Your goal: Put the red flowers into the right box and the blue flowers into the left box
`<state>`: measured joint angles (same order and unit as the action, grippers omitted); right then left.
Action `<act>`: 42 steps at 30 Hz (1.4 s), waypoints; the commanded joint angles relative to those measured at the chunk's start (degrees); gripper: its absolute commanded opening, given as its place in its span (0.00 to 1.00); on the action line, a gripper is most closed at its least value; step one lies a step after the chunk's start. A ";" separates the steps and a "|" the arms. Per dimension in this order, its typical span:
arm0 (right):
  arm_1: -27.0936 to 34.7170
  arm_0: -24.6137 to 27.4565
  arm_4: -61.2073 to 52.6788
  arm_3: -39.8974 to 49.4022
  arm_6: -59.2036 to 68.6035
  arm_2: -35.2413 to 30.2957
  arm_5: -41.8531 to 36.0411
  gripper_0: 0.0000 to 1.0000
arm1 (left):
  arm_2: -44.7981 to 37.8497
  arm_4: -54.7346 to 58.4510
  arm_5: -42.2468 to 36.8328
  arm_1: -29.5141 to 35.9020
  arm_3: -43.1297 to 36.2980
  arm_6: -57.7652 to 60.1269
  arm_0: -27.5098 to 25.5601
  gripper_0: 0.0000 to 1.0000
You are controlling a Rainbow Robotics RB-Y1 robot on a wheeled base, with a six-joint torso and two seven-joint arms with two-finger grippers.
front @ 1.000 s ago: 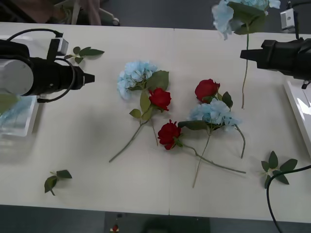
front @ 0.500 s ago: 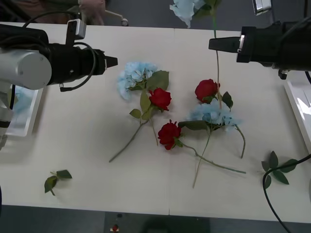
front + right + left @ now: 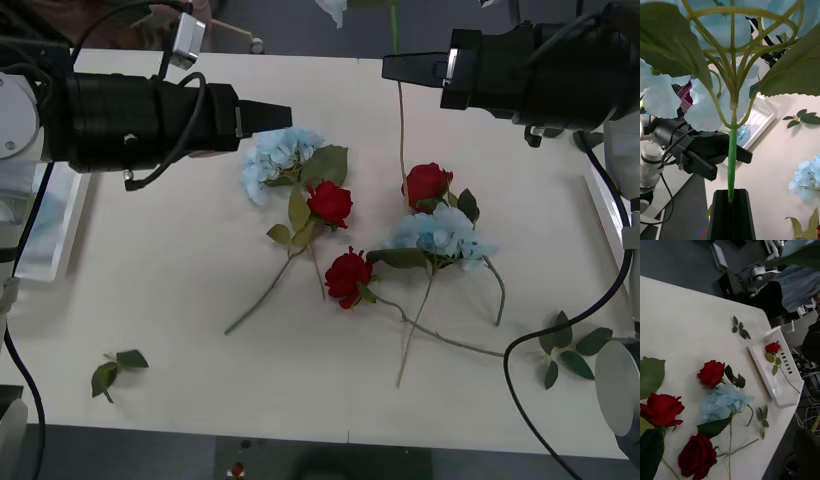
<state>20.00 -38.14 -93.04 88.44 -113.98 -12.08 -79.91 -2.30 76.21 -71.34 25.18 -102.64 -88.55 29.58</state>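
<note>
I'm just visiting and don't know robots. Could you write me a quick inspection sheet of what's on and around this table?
Surface: white table, seam down the middle.
Red flowers: three red roses lie mid-table; a fourth red rose lies in the right box.
Blue flowers: two blue flowers lie on the table; one held blue flower is in the air.
Left box: at the table's left edge, something pale blue inside.
Clutter: loose leaf sprigs near the table edges.
Grippers: right gripper shut on the held blue flower's stem; left gripper near the upper blue flower.
Cables: black cable at the right.
Surroundings: dark floor, equipment beyond.
</note>
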 commanded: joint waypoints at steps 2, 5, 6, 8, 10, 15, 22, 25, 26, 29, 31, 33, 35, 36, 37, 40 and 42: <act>0.30 -1.50 -1.26 2.08 -3.62 -0.58 0.28 0.00 | 2.38 5.35 -0.11 0.75 -1.95 -1.10 0.13 1.00; 0.30 -1.50 -1.26 2.08 -3.62 -0.58 0.28 0.00 | 4.05 5.79 -0.11 0.48 -3.01 -1.37 0.13 1.00; 0.30 -1.50 -1.26 2.08 -3.62 -0.58 0.28 0.00 | 4.76 5.35 -0.11 0.04 -3.45 -1.37 0.13 1.00; 0.30 -1.50 -1.26 2.08 -3.62 -0.58 0.28 0.00 | 5.28 4.29 -0.11 -1.45 -3.62 -1.37 0.13 1.00; 0.30 -1.50 -1.26 2.08 -3.62 -0.58 0.28 0.00 | 5.81 2.36 0.50 -3.38 -3.62 -1.45 0.13 1.00; 0.30 -1.50 -1.26 2.08 -3.62 -0.58 0.28 0.00 | 8.98 -3.00 4.90 -8.83 -3.53 -1.89 0.13 1.00; 0.30 -1.50 -1.26 2.08 -3.62 -0.58 0.28 0.00 | 13.11 -6.96 10.26 -12.61 -3.45 -1.89 0.30 1.00; 0.30 -1.50 -1.26 2.08 -3.62 -0.58 0.28 0.00 | 14.42 -7.57 10.26 -12.88 -3.53 -1.81 0.74 1.00; 0.30 -1.50 -1.26 2.08 -3.62 -0.58 0.28 0.00 | 14.95 -7.48 10.26 -12.88 -3.53 -1.72 0.74 1.00; 0.30 -1.50 -1.26 2.08 -3.62 -0.58 0.28 0.00 | 15.83 -7.57 10.26 -12.88 -3.45 -1.72 0.74 0.72; 0.30 -1.50 -1.26 2.08 -3.62 -0.58 0.28 0.00 | 16.09 -8.01 10.26 -12.88 -3.45 -1.72 0.74 0.40; 0.30 -1.50 -1.26 2.08 -3.62 -0.58 0.28 0.00 | 16.18 -8.27 10.35 -12.96 -3.36 -1.54 0.74 0.00; 0.30 -1.50 -1.26 2.08 -3.62 -0.58 0.28 0.00 | 16.53 -8.54 11.23 -12.96 -3.45 -1.54 0.74 0.00; 0.30 -1.50 -1.26 2.08 -3.62 -0.58 0.28 0.00 | 16.89 -8.45 12.11 -12.96 -3.45 -1.54 0.74 0.00; 0.30 -1.50 -1.26 2.08 -3.62 -0.58 0.28 0.00 | 17.15 -8.54 12.63 -12.96 -3.36 -1.54 0.74 0.00; 0.30 -1.50 -1.26 2.08 -3.62 -0.58 0.28 0.00 | 17.94 -9.06 14.13 -12.88 -3.45 -1.54 0.74 0.00; 0.30 -1.50 -1.26 2.08 -3.62 -0.58 0.28 0.00 | 17.94 -9.94 14.13 -12.88 -3.45 -1.63 0.74 0.00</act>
<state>20.00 -38.14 -93.87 88.44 -116.36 -12.08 -79.91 15.16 67.39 -57.58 12.36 -104.28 -88.55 29.58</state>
